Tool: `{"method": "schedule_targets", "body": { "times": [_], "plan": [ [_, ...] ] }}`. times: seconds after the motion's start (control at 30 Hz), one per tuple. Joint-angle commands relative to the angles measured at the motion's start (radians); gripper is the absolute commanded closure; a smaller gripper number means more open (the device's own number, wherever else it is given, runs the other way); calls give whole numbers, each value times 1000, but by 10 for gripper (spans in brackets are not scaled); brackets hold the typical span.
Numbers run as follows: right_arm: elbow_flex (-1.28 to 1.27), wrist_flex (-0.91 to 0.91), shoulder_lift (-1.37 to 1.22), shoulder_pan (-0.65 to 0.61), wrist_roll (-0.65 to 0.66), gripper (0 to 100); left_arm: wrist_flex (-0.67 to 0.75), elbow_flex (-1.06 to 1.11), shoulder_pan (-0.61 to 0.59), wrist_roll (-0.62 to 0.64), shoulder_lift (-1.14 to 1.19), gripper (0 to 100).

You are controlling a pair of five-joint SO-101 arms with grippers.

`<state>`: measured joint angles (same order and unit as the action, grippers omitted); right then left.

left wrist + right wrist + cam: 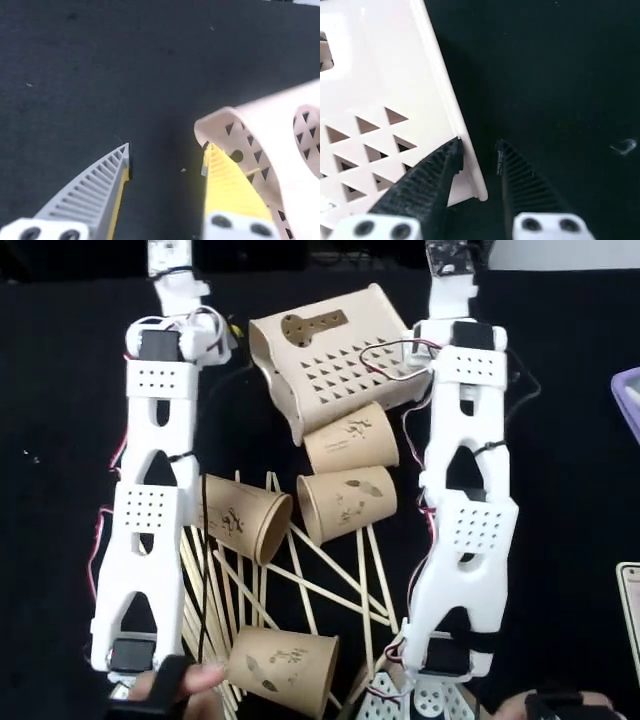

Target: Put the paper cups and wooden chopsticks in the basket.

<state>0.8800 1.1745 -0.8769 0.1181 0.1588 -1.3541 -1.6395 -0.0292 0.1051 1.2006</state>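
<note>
Left claw (166,150) parted beside basket (262,120), right claw (478,145) parted at its corner

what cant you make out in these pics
- Inside of the basket: its open side faces the left wrist camera, but only part of the inside is in view.
- Chopsticks: no count is possible in the high view, since many run under the cups and an arm.
- Hand beside the lowest cup: cut off by the high view's bottom edge, so it is unclear whether they touch.
</note>
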Motion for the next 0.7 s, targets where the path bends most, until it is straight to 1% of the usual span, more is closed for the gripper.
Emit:
{"method": "schedule_targets", "body": {
  "times": [0.0,0.13,0.27,0.4,0.67],
  "plan": [
    [-19,-40,-16,86,15,878,-32,-24,44,9,-35,762],
    [-19,-57,-16,81,15,878,-64,-22,36,0,-35,761],
    [-19,-61,-15,80,14,878,-130,-24,-2,0,-35,761],
    [-15,-77,-38,95,14,878,-166,-24,-33,0,-28,761],
    [-12,-84,-56,132,21,878,-178,-24,-48,0,-35,761]
  ]
}}
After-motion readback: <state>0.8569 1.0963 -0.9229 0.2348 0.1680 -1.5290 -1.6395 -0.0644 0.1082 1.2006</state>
